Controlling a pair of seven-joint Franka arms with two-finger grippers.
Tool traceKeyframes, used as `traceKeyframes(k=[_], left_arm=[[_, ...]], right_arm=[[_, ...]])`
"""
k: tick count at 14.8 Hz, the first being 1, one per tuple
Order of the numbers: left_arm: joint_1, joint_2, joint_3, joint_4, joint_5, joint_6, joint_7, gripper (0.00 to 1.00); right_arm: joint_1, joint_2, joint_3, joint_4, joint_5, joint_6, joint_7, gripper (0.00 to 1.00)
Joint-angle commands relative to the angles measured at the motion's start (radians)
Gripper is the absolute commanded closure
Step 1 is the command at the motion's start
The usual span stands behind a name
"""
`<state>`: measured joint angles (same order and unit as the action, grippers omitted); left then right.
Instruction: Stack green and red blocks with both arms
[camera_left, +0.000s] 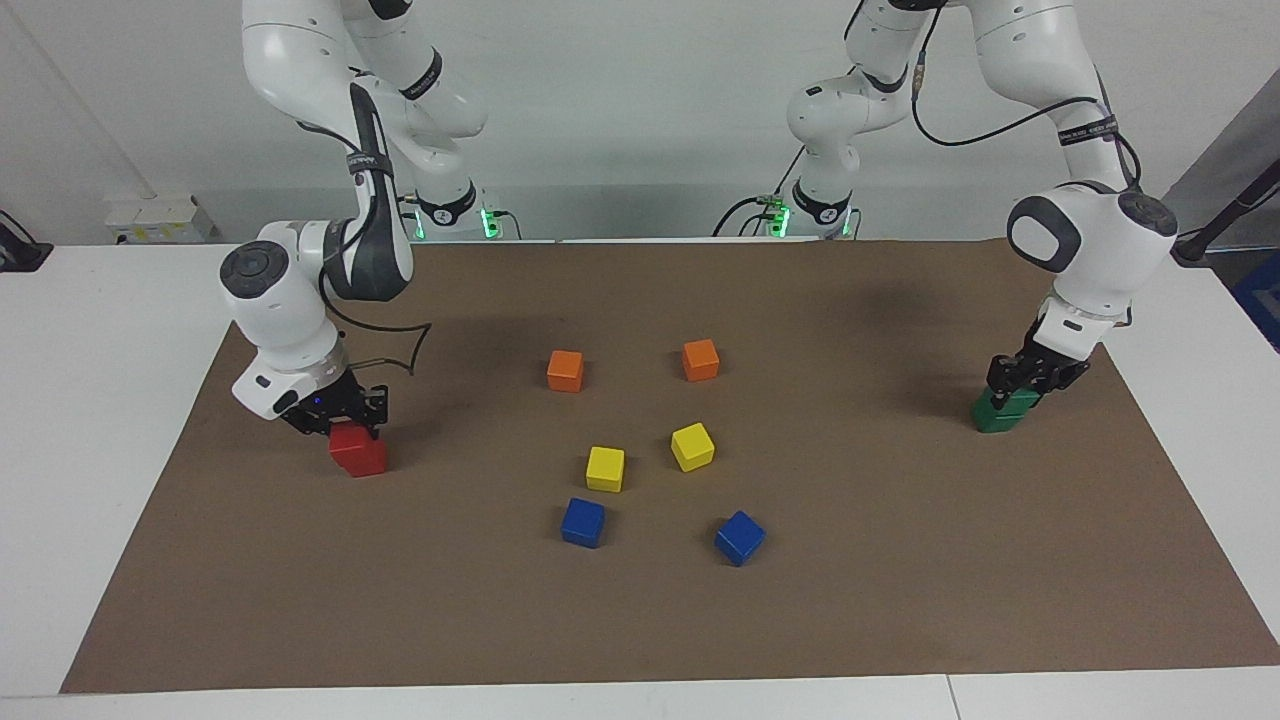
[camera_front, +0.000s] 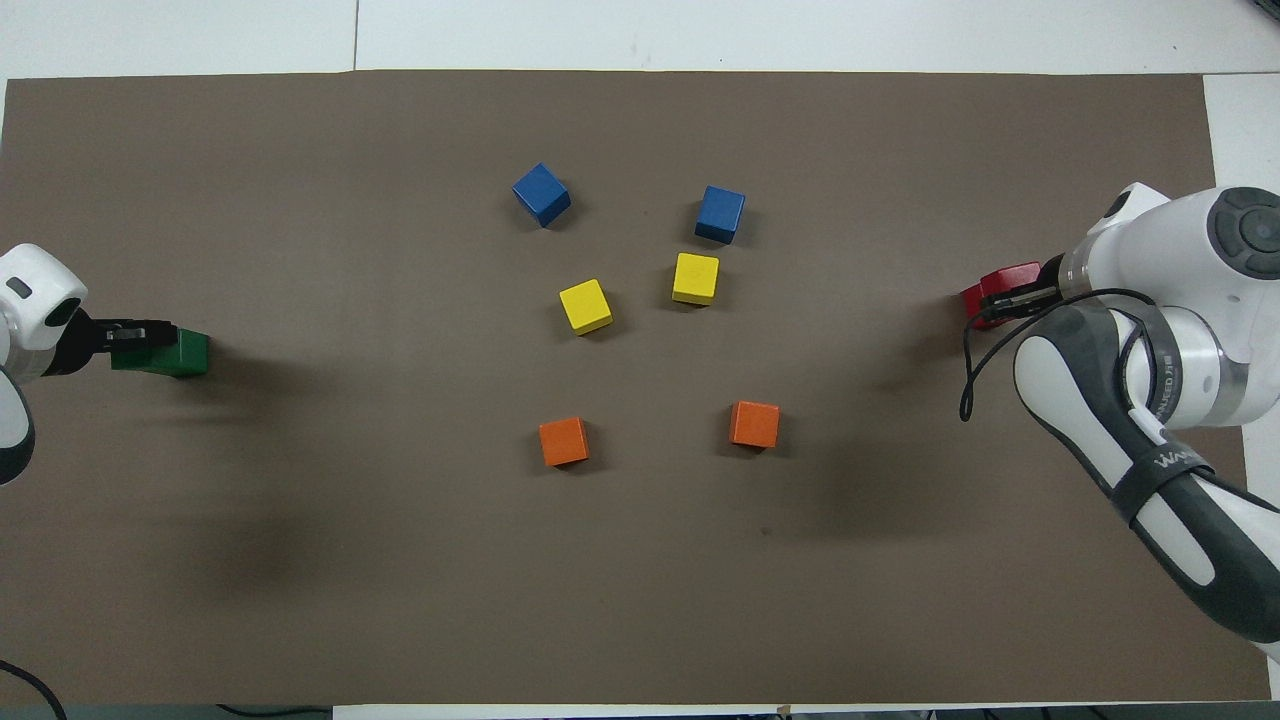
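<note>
At the right arm's end of the mat, red blocks form a small pile, one on the other and slightly offset; only their edge shows in the overhead view. My right gripper is down on the pile's top. At the left arm's end, green blocks sit one on the other. My left gripper is down on the upper green block. Each gripper hides most of its upper block.
In the middle of the brown mat lie two orange cubes, two yellow cubes and two blue cubes. White table surrounds the mat.
</note>
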<state>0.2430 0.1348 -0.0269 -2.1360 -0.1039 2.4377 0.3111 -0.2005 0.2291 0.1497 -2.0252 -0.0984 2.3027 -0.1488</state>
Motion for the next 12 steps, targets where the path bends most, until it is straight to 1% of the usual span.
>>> traceKeyframes(k=[1, 2, 3, 10, 11, 12], left_arm=[[-0.005, -0.004, 0.001, -0.013, -0.017, 0.026, 0.006, 0.57], [-0.005, -0.004, 0.001, -0.013, -0.017, 0.026, 0.006, 0.03], [-0.005, -0.003, 0.001, -0.013, -0.017, 0.026, 0.006, 0.0], [-0.005, -0.003, -0.001, -0.007, -0.017, 0.021, 0.006, 0.0], [-0.005, -0.003, -0.001, -0.001, -0.017, 0.014, 0.006, 0.0], [-0.005, 0.002, -0.001, 0.014, -0.017, 0.004, 0.005, 0.0]], right_arm=[[-0.019, -0.024, 0.011, -0.049, 0.025, 0.031, -0.038, 1.0], [-0.019, -0.024, 0.011, -0.049, 0.025, 0.031, -0.037, 1.0], [-0.019, -0.024, 0.013, -0.049, 0.025, 0.031, -0.037, 1.0], [-0.019, -0.024, 0.011, -0.049, 0.025, 0.031, -0.035, 1.0], [-0.019, -0.024, 0.011, -0.049, 0.025, 0.031, -0.035, 0.96], [-0.019, -0.024, 0.011, -0.049, 0.025, 0.032, -0.035, 0.88]])
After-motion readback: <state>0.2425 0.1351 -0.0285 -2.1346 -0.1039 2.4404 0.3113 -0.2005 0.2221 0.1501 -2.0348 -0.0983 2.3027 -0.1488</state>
